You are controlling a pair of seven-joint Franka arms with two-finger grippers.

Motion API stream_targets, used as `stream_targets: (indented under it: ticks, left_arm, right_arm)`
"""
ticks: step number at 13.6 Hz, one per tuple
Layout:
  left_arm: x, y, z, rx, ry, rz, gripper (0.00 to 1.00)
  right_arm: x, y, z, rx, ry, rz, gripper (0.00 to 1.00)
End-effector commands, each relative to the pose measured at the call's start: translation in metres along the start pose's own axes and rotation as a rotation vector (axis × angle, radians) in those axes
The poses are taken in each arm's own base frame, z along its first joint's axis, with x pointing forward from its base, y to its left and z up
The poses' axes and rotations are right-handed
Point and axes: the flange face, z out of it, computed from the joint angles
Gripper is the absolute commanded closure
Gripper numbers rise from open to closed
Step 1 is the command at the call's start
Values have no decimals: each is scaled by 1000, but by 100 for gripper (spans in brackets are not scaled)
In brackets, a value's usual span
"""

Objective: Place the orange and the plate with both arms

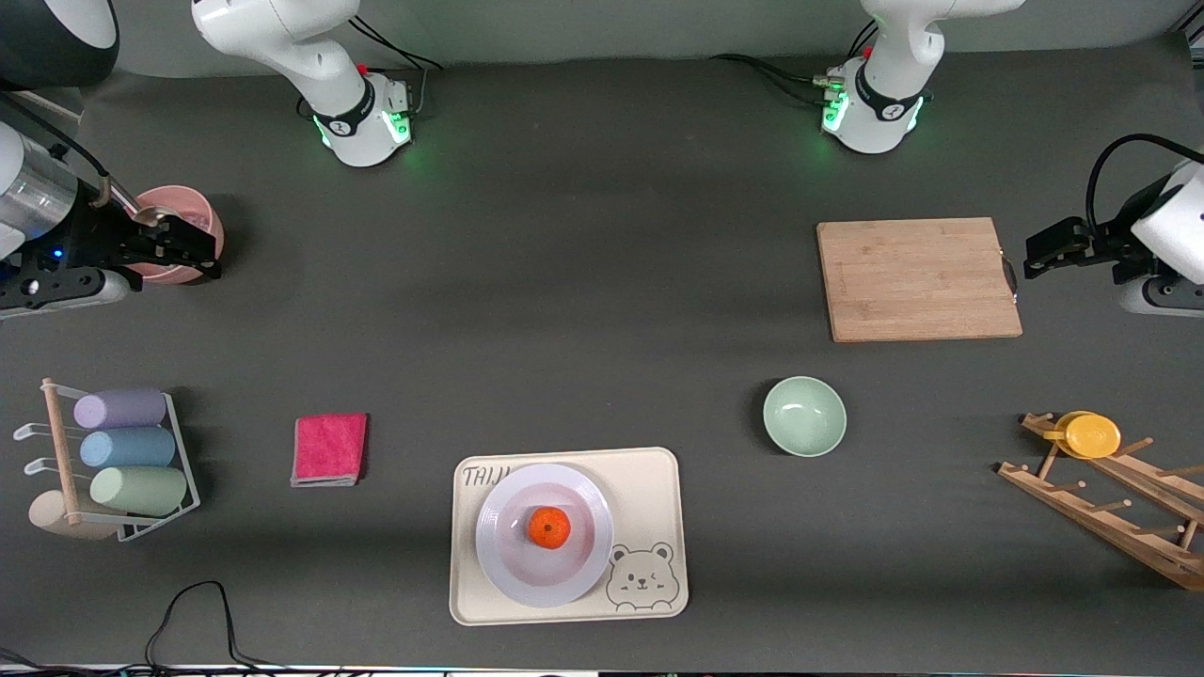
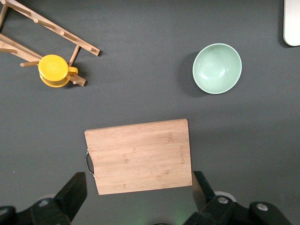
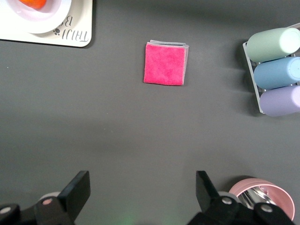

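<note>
The orange (image 1: pixel 548 527) sits in the middle of the white plate (image 1: pixel 499 564), and the plate rests on a cream bear tray (image 1: pixel 649 489) near the front camera. A corner of this group shows in the right wrist view: orange (image 3: pixel 33 3), plate (image 3: pixel 47 21). My left gripper (image 1: pixel 1053 249) hangs open and empty over the table's left-arm end, beside the cutting board. Its fingers stand wide apart in its wrist view (image 2: pixel 139 180). My right gripper (image 1: pixel 179 246) hangs open and empty by the pink bowl at the right-arm end, wide apart in its own view (image 3: pixel 142 180). Both are well away from the plate.
A wooden cutting board (image 1: pixel 917 278) and a pale green bowl (image 1: pixel 804 416) lie toward the left arm's end, with a wooden rack holding a yellow cup (image 1: pixel 1091 434). Toward the right arm's end are a pink cloth (image 1: pixel 329 448), a pink bowl (image 1: pixel 188 221) and a rack of pastel cups (image 1: pixel 122 451).
</note>
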Motion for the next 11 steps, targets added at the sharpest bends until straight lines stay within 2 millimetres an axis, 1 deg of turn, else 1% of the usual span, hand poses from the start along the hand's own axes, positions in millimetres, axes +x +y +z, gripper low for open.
stream_targets:
  ticks: [1,2,3,5,11]
  left_arm:
    - [-5,2,-8,-6,4,13,0]
    - [-5,2,-8,-6,4,12,0]
    - [-5,3,-8,-6,3,9,0]
    - [-5,3,-7,-6,2,3,0]
    - [-5,2,-8,-7,2,3,0]
  right_arm:
    - [-16,21,-8,-1,-5,42,0]
    - [-18,28,-8,19,-13,60,0]
    - [-18,28,-9,56,-9,65,0]
    - [-18,21,-7,66,-12,44,0]
    - [-16,11,1,67,-47,27,0]
